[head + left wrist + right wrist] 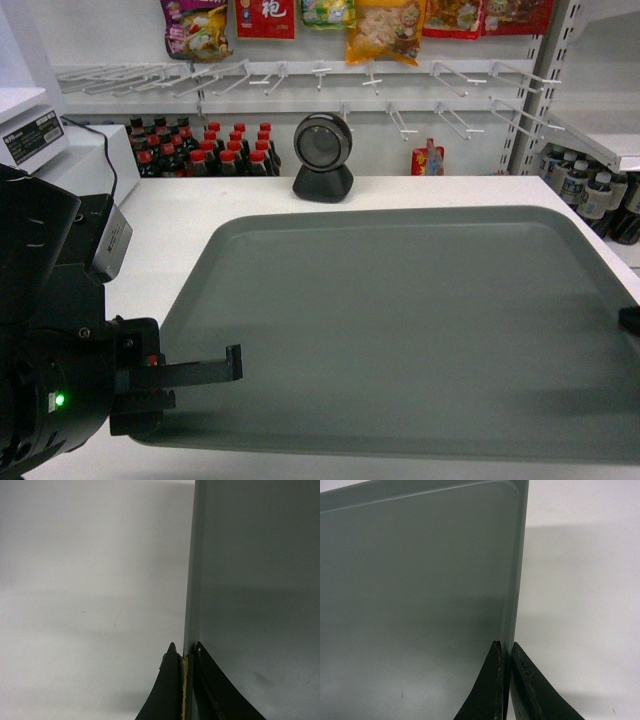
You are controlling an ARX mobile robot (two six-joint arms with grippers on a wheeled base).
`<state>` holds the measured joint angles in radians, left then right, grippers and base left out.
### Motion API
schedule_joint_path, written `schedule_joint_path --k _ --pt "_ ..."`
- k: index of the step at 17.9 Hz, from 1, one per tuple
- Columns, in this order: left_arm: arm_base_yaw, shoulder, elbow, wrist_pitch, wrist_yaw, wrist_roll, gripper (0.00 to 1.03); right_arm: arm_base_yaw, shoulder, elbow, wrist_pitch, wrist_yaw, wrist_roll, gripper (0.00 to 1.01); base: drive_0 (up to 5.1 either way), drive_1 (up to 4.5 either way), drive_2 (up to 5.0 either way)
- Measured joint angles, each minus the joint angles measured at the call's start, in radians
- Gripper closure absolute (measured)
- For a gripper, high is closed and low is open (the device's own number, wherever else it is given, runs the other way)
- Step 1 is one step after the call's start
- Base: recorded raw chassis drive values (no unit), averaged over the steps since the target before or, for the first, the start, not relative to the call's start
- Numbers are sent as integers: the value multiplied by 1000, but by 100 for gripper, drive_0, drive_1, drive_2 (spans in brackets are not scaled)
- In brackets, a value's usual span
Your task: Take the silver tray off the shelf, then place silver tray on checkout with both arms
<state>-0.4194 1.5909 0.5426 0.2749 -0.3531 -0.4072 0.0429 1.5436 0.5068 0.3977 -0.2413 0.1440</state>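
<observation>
The silver tray is a large grey-green rectangle spread over the white checkout, throwing a shadow on it. My left gripper is shut on its left rim, one finger on top. At the head view's right edge, only a black bit of my right gripper shows at the tray's right rim. In the left wrist view, my left gripper pinches the tray edge, with the checkout beside it. My right gripper pinches the tray rim over the checkout. A white shelf stands at the far right.
A black round scanner stands on the counter behind the tray. A white register sits at the back left. Dark bottles line up behind the counter, and snack bags hang above rows of white hooks.
</observation>
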Motion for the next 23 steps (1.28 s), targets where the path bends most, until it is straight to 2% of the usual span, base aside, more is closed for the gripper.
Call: schedule_joint_path --k 1,3,5,6,8,11,13,14,16,17,19,20,21,22,23 --pt "64 54 41 40 45 13 100 -5 97 81 25 -74 -7 99 0 0 0" --pt "132 126 116 69 106 45 100 3 242 211 27 -103 -5 99 0 0 0" --pt "168 216 187 80 126 78 100 19 373 331 25 -111 2 99 0 0 0" --pt "177 285 240 81 131 101 100 30 458 405 15 -95 0 99 0 0 0" --pt "180 388 303 67 137 109 100 51 559 488 -13 -42 -18 99 0 0 0" --pt "171 476 316 64 129 100 100 70 634 513 -21 25 -55 99 0 0 0" --pt "153 497 330 69 109 98 100 74 659 507 21 55 -62 99 0 0 0" --pt "145 501 328 93 106 95 92 71 656 492 68 68 -87 90 0 0 0" --pt "134 483 305 118 90 99 76 64 623 452 116 59 -100 76 0 0 0" --pt "116 431 264 137 76 103 65 48 560 404 175 51 -108 63 0 0 0" --pt "91 294 208 146 60 108 50 24 432 323 240 24 -129 48 0 0 0" --pt "52 162 159 227 1 148 39 19 356 296 252 19 -135 39 0 0 0" --pt "3 43 122 318 -57 198 30 24 367 251 549 142 -136 46 0 0 0" --pt "-45 -75 63 488 -81 274 27 24 367 175 712 253 -137 57 0 0 0" --pt "-27 -114 10 627 -46 320 36 24 360 61 813 290 -137 68 0 0 0"
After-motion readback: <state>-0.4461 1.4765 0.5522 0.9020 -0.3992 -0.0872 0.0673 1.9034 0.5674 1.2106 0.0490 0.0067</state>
